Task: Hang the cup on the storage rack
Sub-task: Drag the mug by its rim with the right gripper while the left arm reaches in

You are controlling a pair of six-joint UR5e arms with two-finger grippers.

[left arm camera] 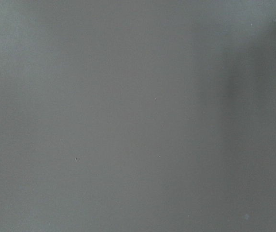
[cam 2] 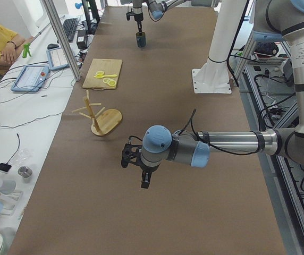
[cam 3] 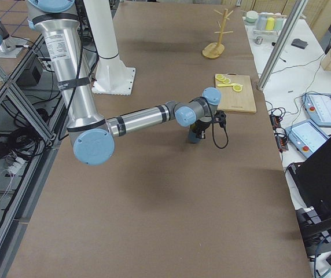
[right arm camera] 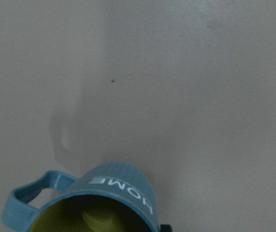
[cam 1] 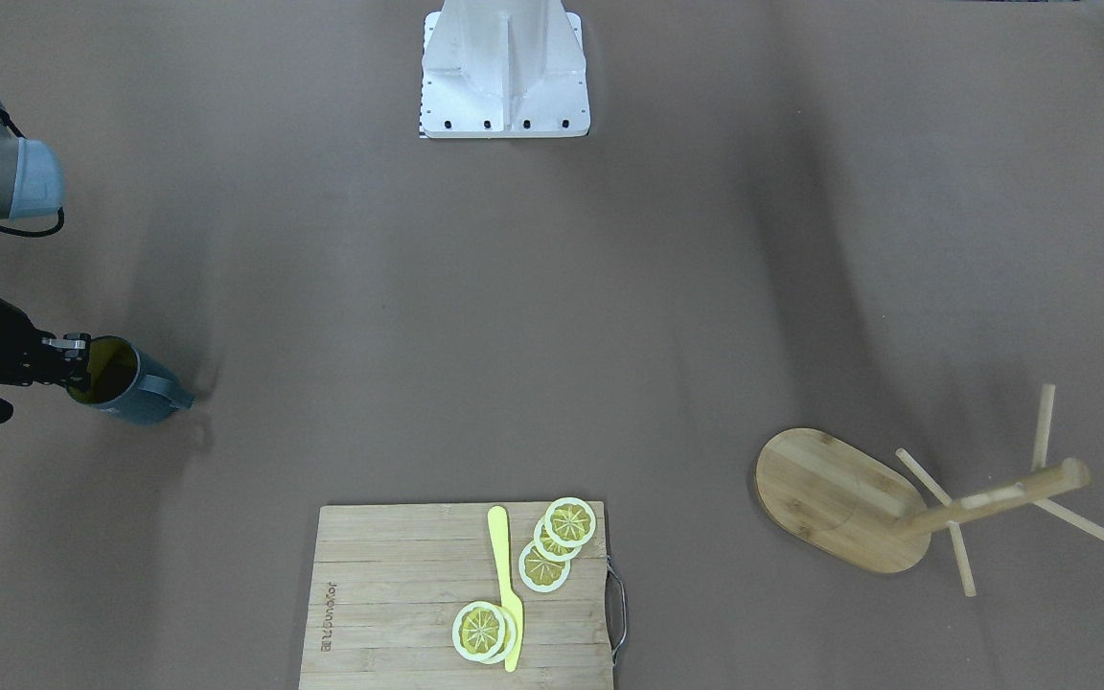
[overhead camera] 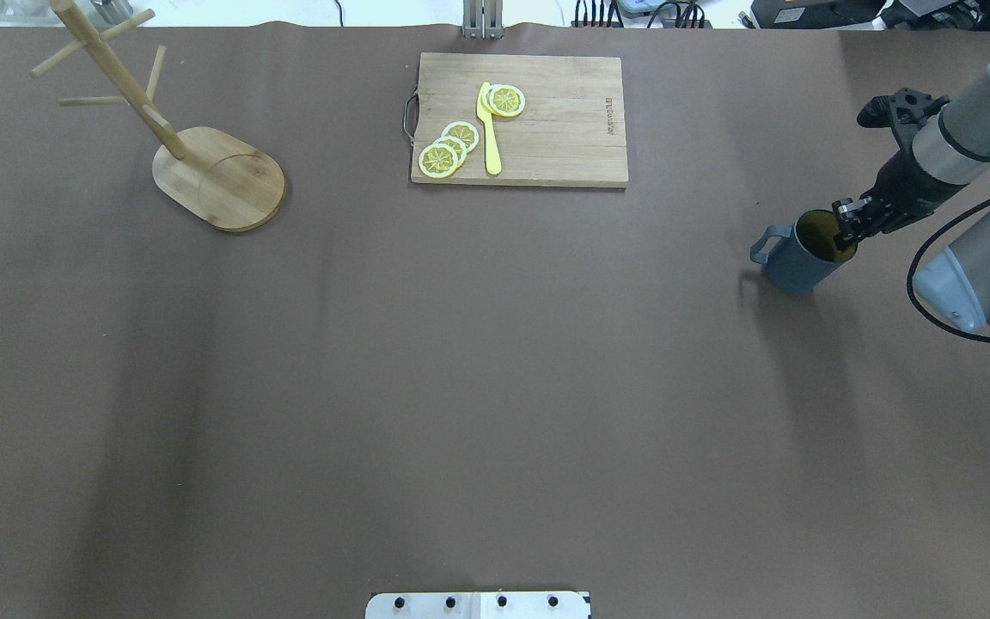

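The dark blue-grey cup point(overhead camera: 797, 256) with a yellow inside hangs tilted from my right gripper point(overhead camera: 845, 230) at the table's right side, handle pointing toward the middle. The gripper is shut on the rim, one finger inside the cup. The front view shows the cup point(cam 1: 130, 381) and gripper point(cam 1: 76, 356) at its left edge. The right wrist view shows the cup point(right arm camera: 114, 186) with white "HOME" lettering. The bamboo storage rack point(overhead camera: 220, 176) stands at the far left, its pegs bare. My left gripper point(cam 2: 144, 179) shows only in the left side view, low over bare table; I cannot tell whether it is open.
A slatted cutting board point(overhead camera: 559, 129) with lemon slices point(overhead camera: 452, 146) and a yellow knife point(overhead camera: 489, 129) lies at the far middle of the table. The white robot base point(overhead camera: 478, 604) is at the near edge. Brown table surface lies between cup and rack.
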